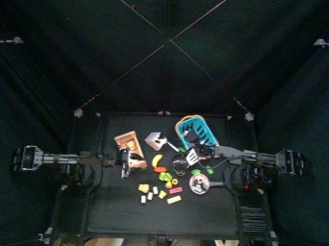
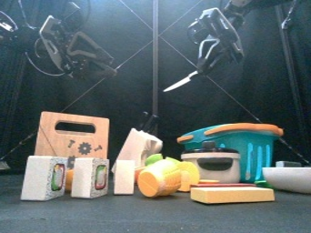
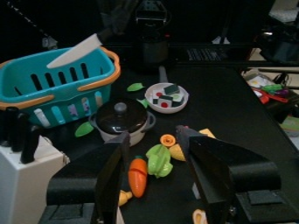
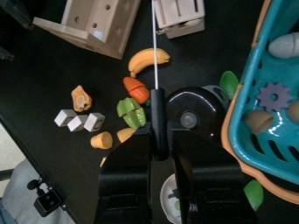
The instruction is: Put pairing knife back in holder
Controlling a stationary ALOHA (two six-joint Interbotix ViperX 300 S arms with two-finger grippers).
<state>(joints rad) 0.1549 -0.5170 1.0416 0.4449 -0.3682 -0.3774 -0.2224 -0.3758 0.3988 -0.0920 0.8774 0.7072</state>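
The right hand (image 2: pixel 209 56), upper right of the front view, is clamped on the paring knife (image 2: pixel 181 82), blade slanting down-left in open air well above the clutter. The holder (image 2: pixel 72 139) stands at lower left on the worktop (image 2: pixel 145 215), with the turquoise basket (image 2: pixel 246 146) at lower right. The left hand (image 3: pixel 158 175) hangs wide open and empty at upper left.

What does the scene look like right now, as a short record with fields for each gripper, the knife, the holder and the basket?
left gripper: open, empty, raised on the left
right gripper: shut on the knife's handle, held high
knife: in the air, blade pointing down-left in the front view
holder: white block on the table, left of the basket
basket: turquoise, orange rim, standing on the table at right
task state: knife not yet in the holder
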